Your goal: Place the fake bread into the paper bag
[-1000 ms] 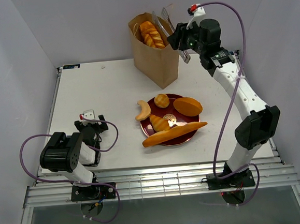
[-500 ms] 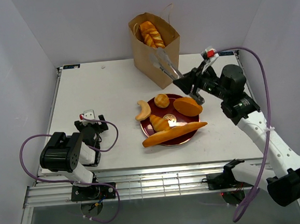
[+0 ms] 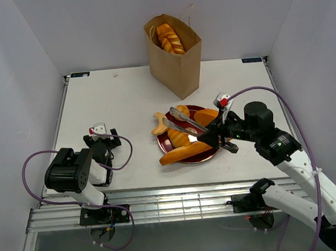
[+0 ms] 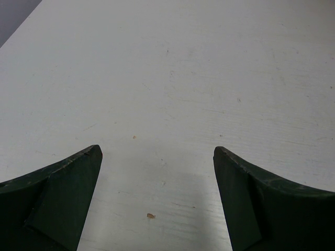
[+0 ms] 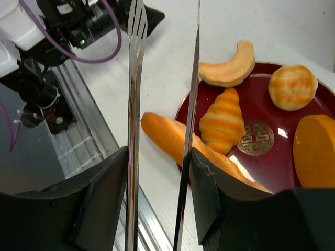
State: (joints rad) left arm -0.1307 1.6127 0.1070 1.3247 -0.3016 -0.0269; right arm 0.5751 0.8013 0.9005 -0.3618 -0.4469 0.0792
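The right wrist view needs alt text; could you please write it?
Steel tongs, clamped in the jaws, hang open over a baguette on a red plate. The plate also holds a croissant, a bun and a loaf; a crescent roll lies at its rim.

White table (image 3: 114,106), pale grey walls (image 3: 90,27)

— What colour is the plate (image 5: 259,107)?
— Dark red, with a gold mark in the middle.
— And the fake bread (image 5: 222,124)?
— Orange, some with brown stripes. The paper bag (image 3: 178,72) is brown, the tongs (image 5: 135,78) shiny silver.
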